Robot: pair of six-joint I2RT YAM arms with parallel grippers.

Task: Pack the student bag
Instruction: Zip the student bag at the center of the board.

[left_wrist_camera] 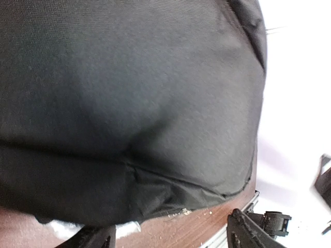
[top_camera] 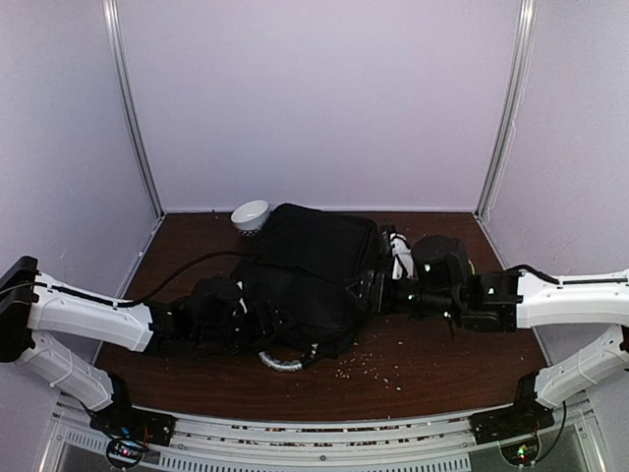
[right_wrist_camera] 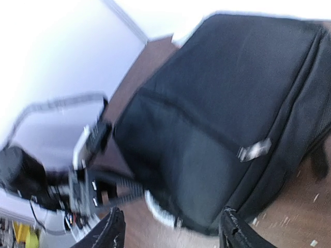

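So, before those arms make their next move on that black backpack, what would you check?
1. Left gripper open and holding nothing: ok.
2. Right gripper open and holding nothing: ok.
3. Student bag lying flat on the table: ok.
4. Bag unzipped, ready to take things: cannot tell; no opening shows in any view.
5. Something to pack in reach: cannot tell; only a white rounded thing sits behind the bag.

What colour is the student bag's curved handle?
The handle is grey-white, clearest in the top external view.
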